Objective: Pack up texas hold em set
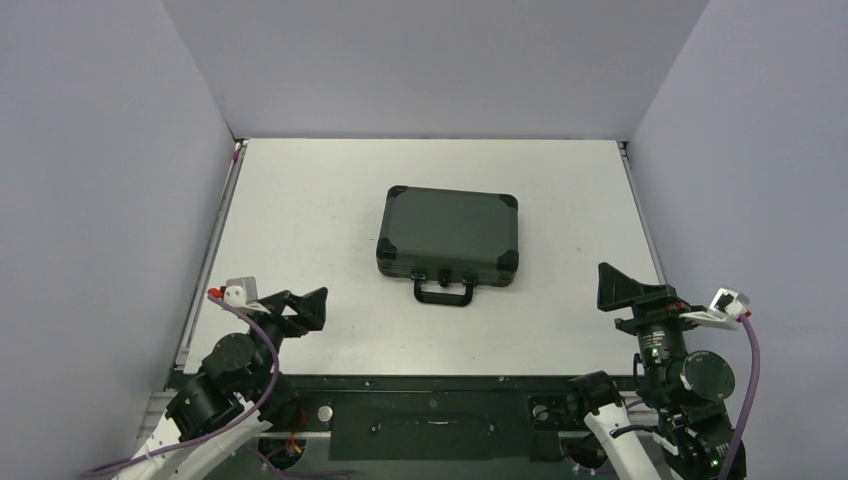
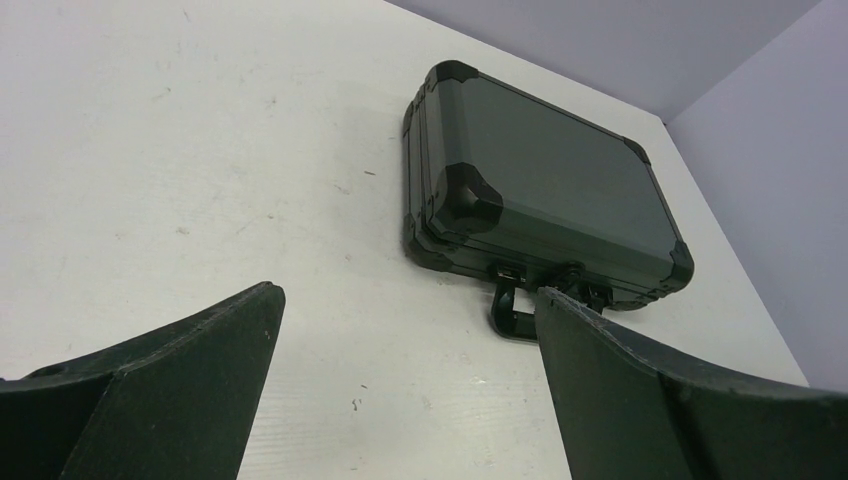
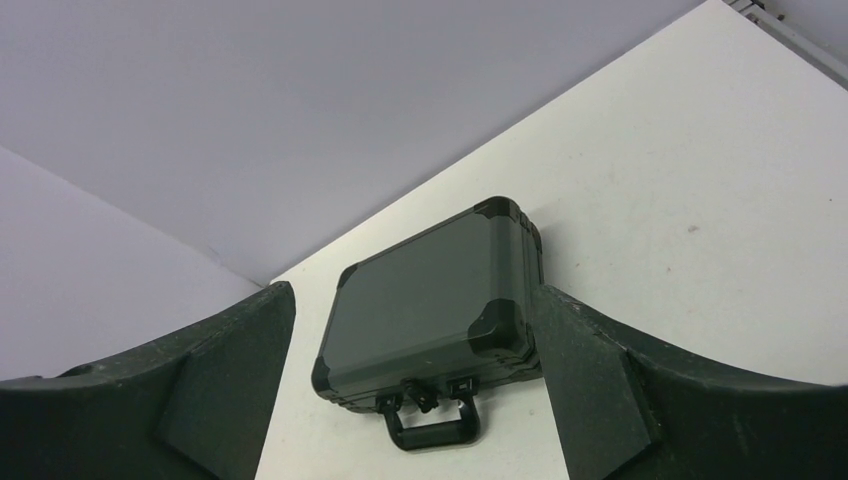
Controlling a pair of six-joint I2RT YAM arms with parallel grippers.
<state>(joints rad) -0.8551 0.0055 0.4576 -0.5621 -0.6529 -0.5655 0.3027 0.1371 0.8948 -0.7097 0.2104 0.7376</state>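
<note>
The small black hard case (image 1: 447,237) lies flat and closed in the middle of the white table, its handle (image 1: 444,292) toward the arms. It also shows in the left wrist view (image 2: 540,190) and the right wrist view (image 3: 430,300). Card decks, chips and discs are out of view. My left gripper (image 1: 318,305) is open and empty at the near left, well apart from the case. My right gripper (image 1: 615,285) is open and empty at the near right, also apart from it.
The white table (image 1: 300,220) is walled by grey panels on the left, back and right. A black base rail (image 1: 430,410) runs along the near edge between the arm bases.
</note>
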